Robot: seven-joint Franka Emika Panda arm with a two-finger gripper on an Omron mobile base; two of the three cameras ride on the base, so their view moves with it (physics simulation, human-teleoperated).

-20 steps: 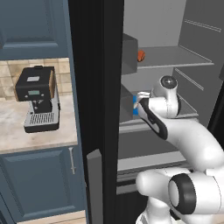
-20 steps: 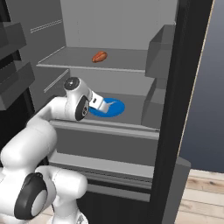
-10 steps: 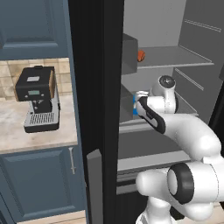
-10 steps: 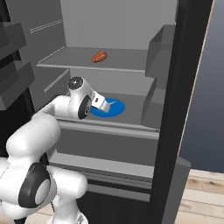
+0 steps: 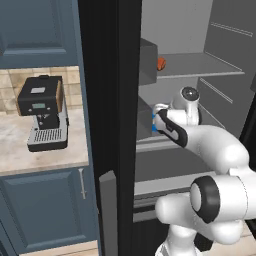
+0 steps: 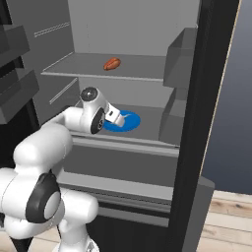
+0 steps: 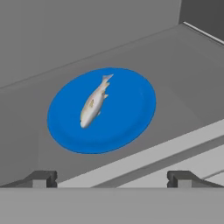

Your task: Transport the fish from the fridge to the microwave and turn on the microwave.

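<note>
**A:** Where does the fish (image 7: 93, 105) lie?

**B:** On a round blue plate (image 7: 131, 109), on a grey shelf (image 7: 175, 78) inside the open fridge (image 6: 123, 29). The fish rests at a slant near the plate's middle, tail toward the back wall.

**A:** And the gripper (image 7: 111, 178)?

**B:** Released, its two dark fingertips (image 7: 41, 178) spread wide, poised at the shelf's front edge and apart from plate and fish. Nothing sits between them.

**A:** What else surrounds it?

**B:** One shelf up, an orange-red item (image 6: 112, 63) lies alone. Grey door bins (image 6: 179, 64) flank the compartment on the right, and the black fridge door (image 5: 107, 100) stands edge-on in the left base view, cutting the fridge off from the kitchen beside it.

**A:** What lies past the door?

**B:** A black and silver coffee machine (image 5: 42, 112) on a pale worktop (image 5: 15, 150), with dark blue cabinets (image 5: 45, 205) above and below.

**A:** Anything blocking the fish?

**B:** From the right base view the white arm (image 6: 78, 120) covers part of the plate.
</note>
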